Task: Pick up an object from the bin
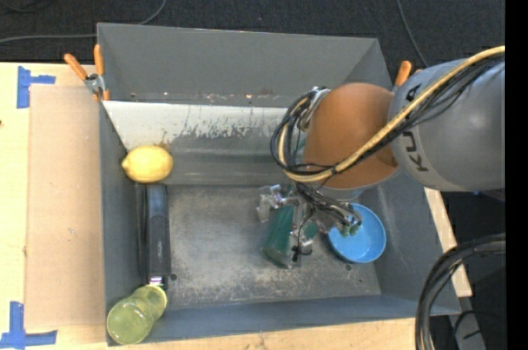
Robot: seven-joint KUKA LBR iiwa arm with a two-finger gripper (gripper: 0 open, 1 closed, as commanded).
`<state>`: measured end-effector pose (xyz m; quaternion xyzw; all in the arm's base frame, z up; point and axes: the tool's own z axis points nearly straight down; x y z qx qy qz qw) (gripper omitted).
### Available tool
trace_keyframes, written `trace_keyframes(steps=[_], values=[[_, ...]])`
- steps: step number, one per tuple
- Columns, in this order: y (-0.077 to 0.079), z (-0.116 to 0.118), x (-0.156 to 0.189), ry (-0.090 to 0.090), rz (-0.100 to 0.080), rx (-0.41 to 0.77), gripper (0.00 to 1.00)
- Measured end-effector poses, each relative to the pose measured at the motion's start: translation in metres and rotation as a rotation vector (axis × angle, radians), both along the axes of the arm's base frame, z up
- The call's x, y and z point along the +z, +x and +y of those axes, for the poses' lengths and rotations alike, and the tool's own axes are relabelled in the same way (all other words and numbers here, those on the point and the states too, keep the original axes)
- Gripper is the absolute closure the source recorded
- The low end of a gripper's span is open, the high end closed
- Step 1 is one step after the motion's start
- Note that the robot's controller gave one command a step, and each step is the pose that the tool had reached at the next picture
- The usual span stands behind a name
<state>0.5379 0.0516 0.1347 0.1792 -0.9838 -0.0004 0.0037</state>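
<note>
So, looking down into a grey metal bin (239, 68). Got the gripper (295, 234) sitting low, a little toward 4 o'clock from the bin's middle, hanging under the arm's rounded orange wrist cover (346, 134) and its loop of black cables (289, 144). Parked right on a dark green blocky object (277, 241) that stands tilted on the bin floor, looks to be touching it on its 3 o'clock side. Can't tell whether the gripper is open, closed or actually clamped on that block, too much metal and shadow packed together there.

Just beside it at 3 o'clock, spotted a bright blue round plastic bowl (365, 243), open side up, its near edge tucked under the gripper hardware.

Well apart, over at 9 o'clock, found a yellow lemon (148, 163) against the wall. Below that, a long black bar-shaped thing (155, 237) lying along the same wall, ending in a translucent yellow-green round piece (134, 315) at the 7 o'clock corner.
</note>
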Motion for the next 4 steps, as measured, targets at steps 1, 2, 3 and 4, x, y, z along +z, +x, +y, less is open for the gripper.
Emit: trace_keyframes(steps=[1,2,3,4], values=[[-0.012,0.002,0.032,0.004,-0.006,-0.210,0.00],[-0.019,-0.033,-0.035,0.001,-0.002,-0.057,0.00],[-0.013,-0.050,0.031,0.007,-0.016,-0.259,1.00],[-0.013,-0.050,0.031,0.007,-0.015,-0.260,1.00]])
